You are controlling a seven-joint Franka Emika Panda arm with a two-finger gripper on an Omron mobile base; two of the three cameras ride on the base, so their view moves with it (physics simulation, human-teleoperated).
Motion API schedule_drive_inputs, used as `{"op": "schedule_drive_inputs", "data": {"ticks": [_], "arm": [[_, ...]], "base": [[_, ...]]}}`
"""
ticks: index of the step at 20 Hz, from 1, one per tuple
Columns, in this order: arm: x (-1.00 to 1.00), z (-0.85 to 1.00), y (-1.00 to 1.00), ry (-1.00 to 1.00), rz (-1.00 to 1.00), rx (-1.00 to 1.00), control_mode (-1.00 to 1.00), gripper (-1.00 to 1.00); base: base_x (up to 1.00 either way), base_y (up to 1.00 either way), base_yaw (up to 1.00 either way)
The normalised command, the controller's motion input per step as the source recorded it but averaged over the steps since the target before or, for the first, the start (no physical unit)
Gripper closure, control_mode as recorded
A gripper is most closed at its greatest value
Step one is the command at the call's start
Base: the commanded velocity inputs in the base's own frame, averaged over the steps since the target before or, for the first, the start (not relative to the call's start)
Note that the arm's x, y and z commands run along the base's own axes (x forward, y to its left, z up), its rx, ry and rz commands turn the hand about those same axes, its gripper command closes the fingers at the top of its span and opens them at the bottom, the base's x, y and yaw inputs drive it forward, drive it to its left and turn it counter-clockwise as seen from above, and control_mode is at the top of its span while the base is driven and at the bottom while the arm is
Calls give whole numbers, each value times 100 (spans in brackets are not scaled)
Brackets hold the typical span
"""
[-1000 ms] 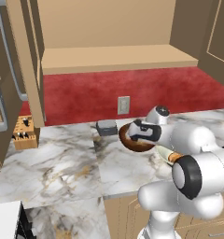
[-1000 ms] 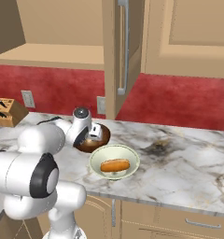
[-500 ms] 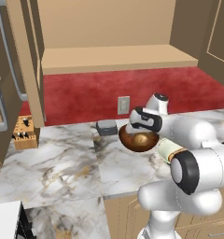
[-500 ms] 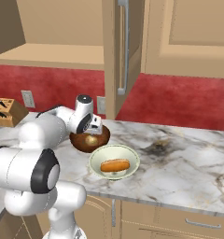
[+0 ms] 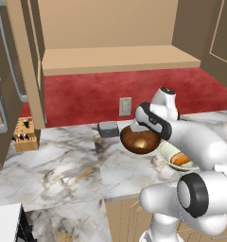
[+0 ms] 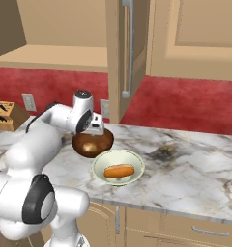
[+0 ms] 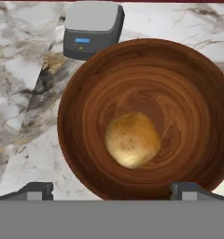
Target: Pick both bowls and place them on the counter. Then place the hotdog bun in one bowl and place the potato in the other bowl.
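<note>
The glossy dark brown bowl stands on the marble counter. The potato, a golden-brown lump, lies in its middle. My gripper hangs open just above this bowl, holding nothing, fingertips wide apart. Right beside it sits the cream bowl with the orange-tan hotdog bun lying inside.
A small grey box sits on the counter just behind and left of the brown bowl. A knife block stands far left. A tan wooden shelf runs above the red wall, and a cabinet door hangs open.
My hand has lifted up and back out of the brown bowl, staying open. The potato stays in the bowl; both bowls and the bun have not moved.
</note>
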Motion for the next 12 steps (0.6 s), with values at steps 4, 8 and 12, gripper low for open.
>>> {"op": "schedule_drive_inputs", "data": {"ticks": [4, 8, 12], "arm": [[-48, 34, 0, 0, 0, -7, -100, -100], [-52, 32, 0, 0, 0, -6, -100, -100], [-55, 28, 0, 0, 0, -8, -100, -100]], "base": [[0, 0, 0], [0, 0, 0], [0, 0, 0]]}}
